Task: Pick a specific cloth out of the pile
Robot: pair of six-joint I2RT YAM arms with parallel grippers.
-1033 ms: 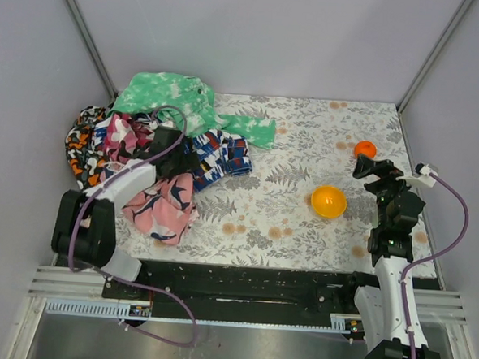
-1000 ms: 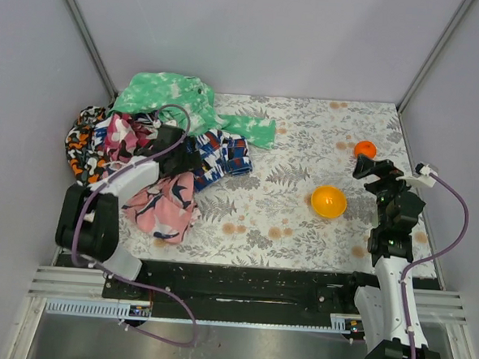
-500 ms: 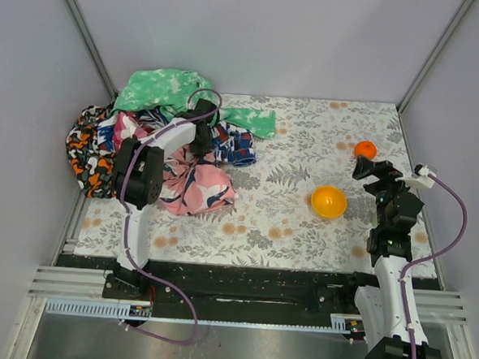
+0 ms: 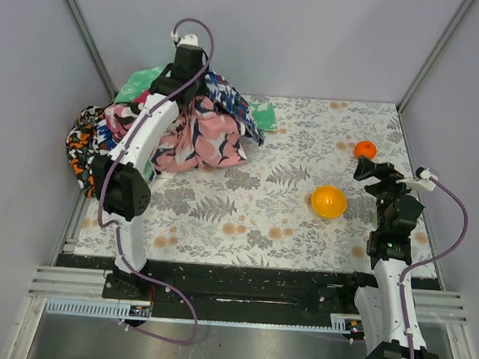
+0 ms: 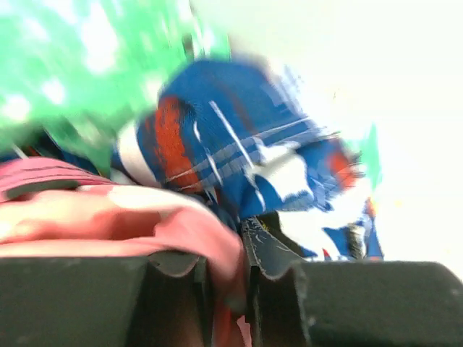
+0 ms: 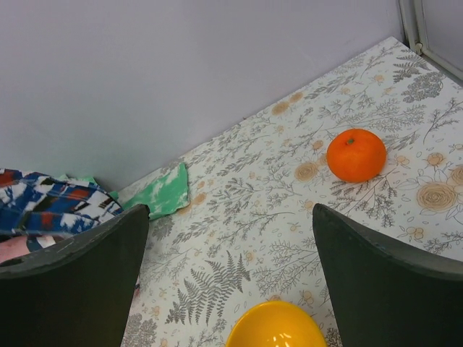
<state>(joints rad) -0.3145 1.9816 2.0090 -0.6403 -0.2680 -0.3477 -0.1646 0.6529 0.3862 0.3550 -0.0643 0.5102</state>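
My left claw (image 5: 226, 271) is pinched narrow on the pink floral cloth (image 4: 201, 145), the blue-red print cloth (image 4: 228, 97) hanging beside it, wrist pointing down and arm stretched high over the pile (image 4: 87, 142) in the far-left corner. My right claw (image 6: 230, 213) gapes wide, arm folded low near the yellow bowl (image 4: 328, 201) and orange (image 4: 365, 149); I can't spot the plain white cloth.

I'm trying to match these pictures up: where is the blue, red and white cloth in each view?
Top external: blue-red-white cloth sits upper left of centre.
Left wrist: the cloth fills the centre.
Right wrist: the cloth is at the left edge.
Shared landmark: green tie-dye cloth, beside it.
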